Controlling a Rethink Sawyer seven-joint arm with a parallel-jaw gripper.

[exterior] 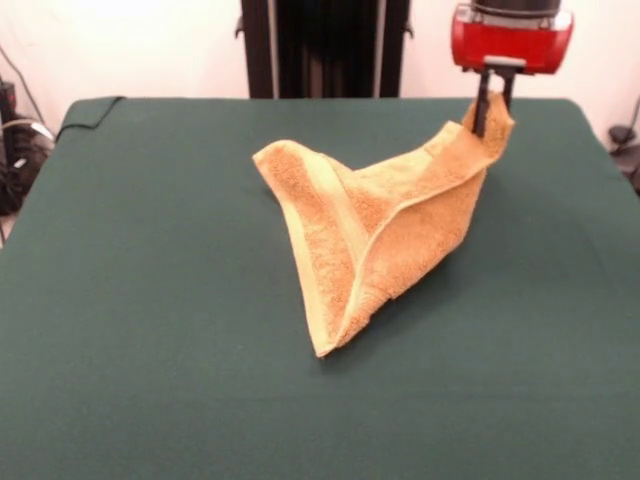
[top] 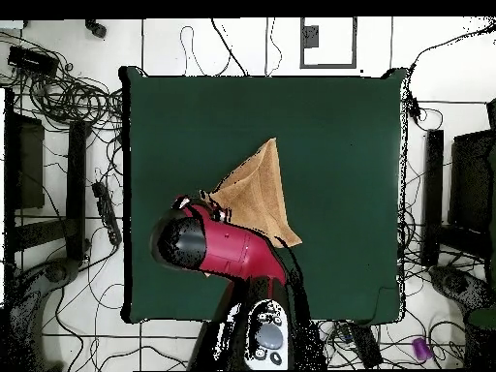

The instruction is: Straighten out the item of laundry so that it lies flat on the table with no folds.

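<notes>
— Closest to the front camera, bare green bench is stretching out with nothing on it, and just beyond it the pointed low end of the towel is resting on the cloth. So what is the claw doing?

— It is hanging below the red wrist at the far right and pinching one corner of the towel between its dark fingers, holding that corner up off the bench. From there the cloth is sloping down and toward the camera in a tent shape.

— Is it lying flat anywhere?

— Only along the low parts. One corner is sitting to the left near the middle of the bench, another is pointing toward the front edge, and a woven band is running down the fold between them. The towel is doubled over itself, so I judge the flattening as under way but far from done.

— And from overhead?

— The arm is covering the grip there; the towel is showing as a tan triangle around the middle of the bench, with room all around it.

— What is the next move asking for?

— Probably drawing the held corner away from the resting ones, keeping it low enough for the folded layer to peel open and drag flat, then letting go. Lifting too high may just be carrying the whole towel along, still doubled.
</notes>
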